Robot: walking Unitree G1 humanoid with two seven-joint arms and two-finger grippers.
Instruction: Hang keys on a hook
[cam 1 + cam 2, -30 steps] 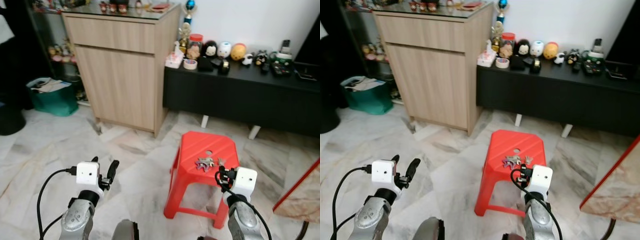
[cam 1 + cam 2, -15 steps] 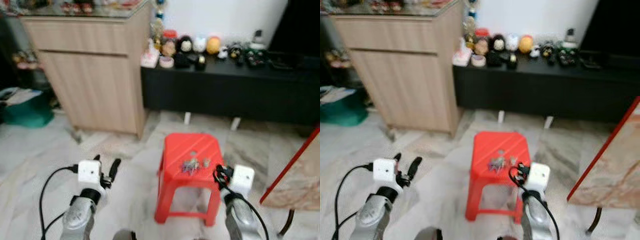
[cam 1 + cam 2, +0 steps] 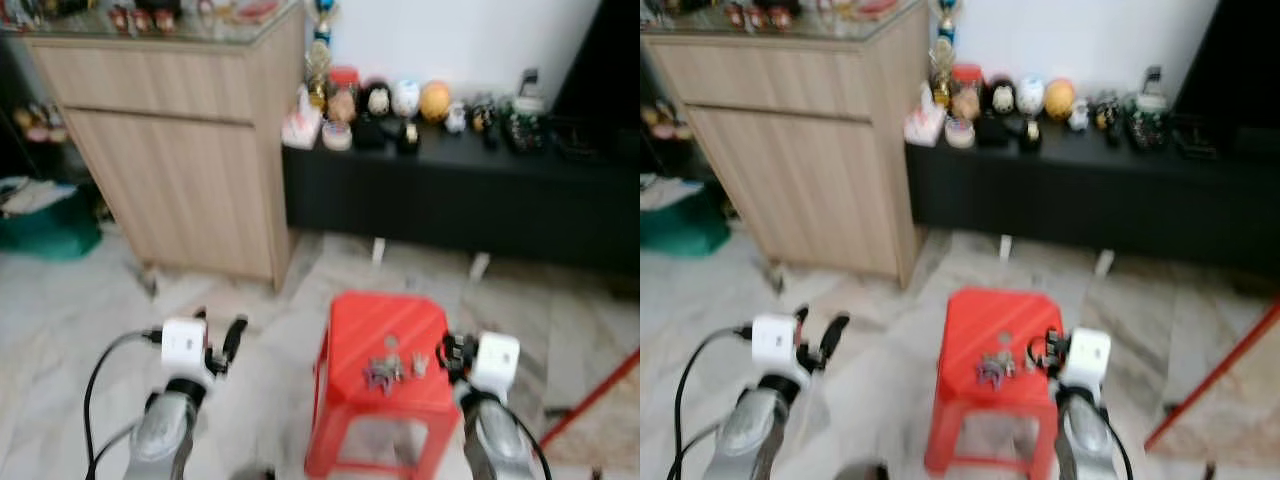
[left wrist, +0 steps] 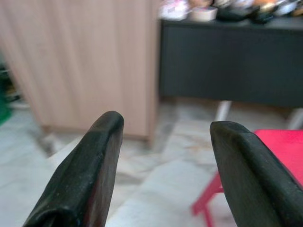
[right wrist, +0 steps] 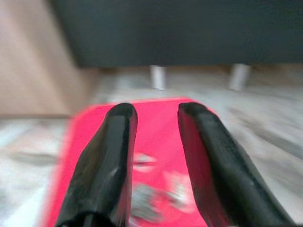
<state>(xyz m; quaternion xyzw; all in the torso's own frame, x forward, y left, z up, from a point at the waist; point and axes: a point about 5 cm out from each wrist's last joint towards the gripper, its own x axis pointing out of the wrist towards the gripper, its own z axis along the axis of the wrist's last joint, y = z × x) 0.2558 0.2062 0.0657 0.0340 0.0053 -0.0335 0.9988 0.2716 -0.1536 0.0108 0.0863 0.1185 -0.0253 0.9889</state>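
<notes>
From the left eye view, you see a red stool [image 3: 385,335] on the marble floor [image 3: 80,300], with the keys [image 3: 385,372] lying loose on its seat, towards the front edge. Your right hand [image 3: 447,350] hovers just beside the stool's right edge, near the keys but apart from them. Your left hand [image 3: 222,340] is held over the floor, well apart from the stool, its fingers spread. Behind stand a wooden cabinet [image 3: 180,170] and a low black worktop [image 3: 450,200] carrying a row of small figures and jars [image 3: 385,100]; the picture is too blurred to tell what the jars hold. A green bin [image 3: 45,225] sits on the floor left of the cabinet with something pale in it.

In the right eye view, the same scene is blurred too: the keys [image 3: 992,368] lie on the stool [image 3: 990,335], the right hand [image 3: 1050,348] just to their right.

In the left wrist view, the two black fingers [image 4: 90,170] stand wide apart with nothing between them; beyond them are the cabinet [image 4: 90,61], the floor and a corner of the stool [image 4: 279,146].

In the right wrist view, the fingers [image 5: 106,165] are parted with a narrow gap and grip nothing. They point nearly level over the stool's seat [image 5: 156,123], where the keys [image 5: 151,191] show as a blurred pale cluster.
</notes>
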